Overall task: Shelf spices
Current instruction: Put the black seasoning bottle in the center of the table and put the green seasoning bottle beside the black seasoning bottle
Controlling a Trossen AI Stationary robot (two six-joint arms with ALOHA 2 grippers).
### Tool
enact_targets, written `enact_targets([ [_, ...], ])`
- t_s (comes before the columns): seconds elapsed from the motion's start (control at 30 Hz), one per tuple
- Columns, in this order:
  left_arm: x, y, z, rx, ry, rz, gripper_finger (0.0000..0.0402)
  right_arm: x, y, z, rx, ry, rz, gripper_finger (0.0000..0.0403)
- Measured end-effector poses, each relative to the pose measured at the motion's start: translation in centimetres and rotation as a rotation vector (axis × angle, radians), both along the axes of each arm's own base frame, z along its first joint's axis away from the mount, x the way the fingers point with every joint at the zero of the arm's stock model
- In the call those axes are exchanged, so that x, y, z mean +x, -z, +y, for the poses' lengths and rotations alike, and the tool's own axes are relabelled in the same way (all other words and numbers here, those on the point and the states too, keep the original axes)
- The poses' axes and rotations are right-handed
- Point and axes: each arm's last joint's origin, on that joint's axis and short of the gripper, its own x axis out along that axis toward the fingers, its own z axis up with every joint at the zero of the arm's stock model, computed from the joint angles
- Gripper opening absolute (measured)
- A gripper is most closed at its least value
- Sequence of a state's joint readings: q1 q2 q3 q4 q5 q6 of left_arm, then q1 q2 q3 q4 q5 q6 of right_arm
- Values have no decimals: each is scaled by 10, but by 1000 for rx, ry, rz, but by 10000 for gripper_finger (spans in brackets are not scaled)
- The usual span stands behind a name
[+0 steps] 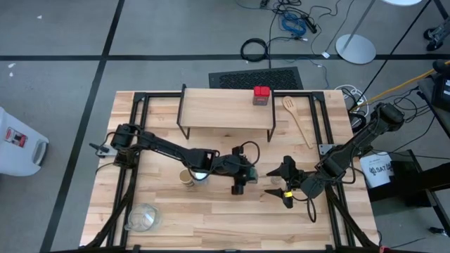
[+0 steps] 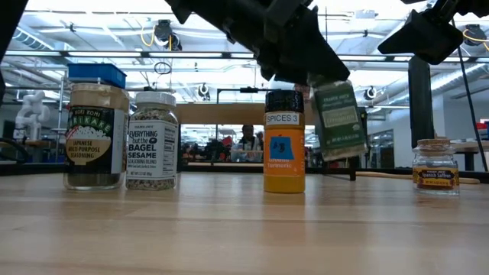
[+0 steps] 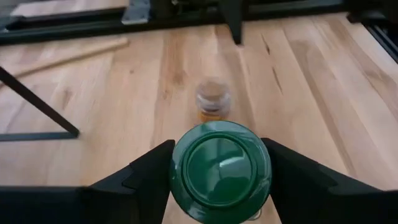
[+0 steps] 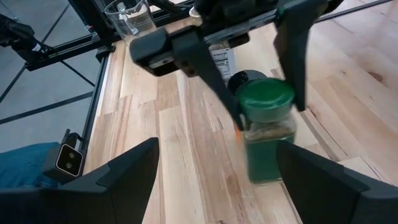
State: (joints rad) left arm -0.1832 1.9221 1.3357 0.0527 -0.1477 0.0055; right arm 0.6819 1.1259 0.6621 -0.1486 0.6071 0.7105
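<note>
While the left arm is reaching across the bench (image 1: 232,211) from its left edge, its fingers (image 3: 149,177) are gripping a green-lidded jar (image 3: 222,171) by the body, just under the lid. In the low view this jar (image 2: 340,118) is hanging tilted and clear of the wood, just beside an upright black-lidded turmeric jar (image 2: 284,141). The left gripper (image 1: 239,174) is sitting near the middle of the bench, in front of the shelf (image 1: 225,112).

Going from left to right in the low view, a tan-lidded seasoning jar (image 2: 95,136) is standing upright at the far left, with a bagel sesame jar (image 2: 152,140) just beside it. Next come the turmeric jar and the lifted jar. Well apart on the right, a small saffron jar (image 2: 435,166) is standing alone.

Seen from above, a glass bowl (image 1: 143,218) is lying near the front left corner. The shelf is standing at the back, and a red tin (image 1: 261,95) is resting on its right end. To the right of the shelf a wooden spoon (image 1: 298,119) is lying on the bench.

Farther right, the right gripper (image 1: 287,184) is hovering just beside the left one, with its fingers (image 4: 124,174) spread wide and holding nothing. From the right wrist, the green-lidded jar (image 4: 267,130) is showing clamped between the other arm's fingers.
</note>
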Motion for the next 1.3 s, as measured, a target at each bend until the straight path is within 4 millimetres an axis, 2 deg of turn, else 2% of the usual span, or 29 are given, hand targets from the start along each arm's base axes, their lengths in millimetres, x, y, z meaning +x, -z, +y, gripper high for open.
enact_targets([
  [0.97,3,-6,-4,11,1,-71,242,0,0,0,0,-1,1,310],
  [1.13,3,-5,-1,29,88,-64,242,0,0,0,4,0,4,310],
  [1.3,5,-5,9,45,101,-59,256,0,1,0,4,-5,12,310],
])
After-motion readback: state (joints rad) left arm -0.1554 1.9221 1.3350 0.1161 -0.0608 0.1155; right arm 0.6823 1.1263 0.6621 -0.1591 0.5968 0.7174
